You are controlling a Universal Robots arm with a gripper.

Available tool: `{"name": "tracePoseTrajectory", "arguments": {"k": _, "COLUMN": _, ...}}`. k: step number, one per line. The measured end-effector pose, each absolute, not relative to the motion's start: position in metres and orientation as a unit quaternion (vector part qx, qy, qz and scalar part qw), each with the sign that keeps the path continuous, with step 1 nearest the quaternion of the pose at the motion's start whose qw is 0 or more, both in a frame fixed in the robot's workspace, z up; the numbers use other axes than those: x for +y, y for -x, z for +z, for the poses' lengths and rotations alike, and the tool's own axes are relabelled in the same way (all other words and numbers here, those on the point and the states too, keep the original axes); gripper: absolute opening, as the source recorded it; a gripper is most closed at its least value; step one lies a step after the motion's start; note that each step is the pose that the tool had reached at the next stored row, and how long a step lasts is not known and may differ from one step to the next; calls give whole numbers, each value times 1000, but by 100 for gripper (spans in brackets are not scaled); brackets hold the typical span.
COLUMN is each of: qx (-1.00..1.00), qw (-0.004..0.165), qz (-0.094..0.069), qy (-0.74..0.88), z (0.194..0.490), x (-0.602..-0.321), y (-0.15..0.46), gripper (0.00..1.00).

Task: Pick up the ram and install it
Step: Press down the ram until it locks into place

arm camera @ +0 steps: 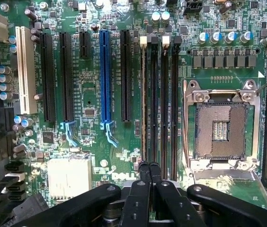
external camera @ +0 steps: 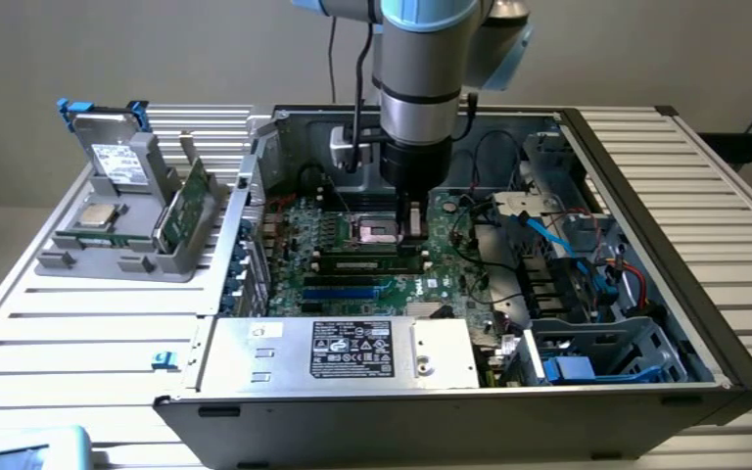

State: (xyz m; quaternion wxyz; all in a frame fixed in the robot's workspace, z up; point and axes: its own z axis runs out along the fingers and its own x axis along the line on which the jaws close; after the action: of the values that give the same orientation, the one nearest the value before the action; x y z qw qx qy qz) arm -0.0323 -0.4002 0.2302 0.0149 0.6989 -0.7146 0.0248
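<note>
Ram (external camera: pixel 369 258) stands on edge in a motherboard (external camera: pixel 350 289) slot, at 6 o'clock of the CPU socket (external camera: pixel 383 232), long axis running 9 to 3 in the exterior view; the arm hangs vertical above it; the wrist view shows the gripper (arm camera: pixel 150 166) fingers pinched together, empty, over the slots

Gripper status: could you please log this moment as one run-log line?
gripper: shut | position: low over the memory slots | neighbour: empty CPU socket | board: green motherboard
</note>
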Motion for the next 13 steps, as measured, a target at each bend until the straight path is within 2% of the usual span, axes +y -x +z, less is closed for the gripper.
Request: {"name": "tracePoseTrajectory", "arguments": {"k": 13, "qx": -717, "qw": 14, "qz": 24, "qy": -697, "z": 230, "x": -400, "y": 34, "gripper": 11}}
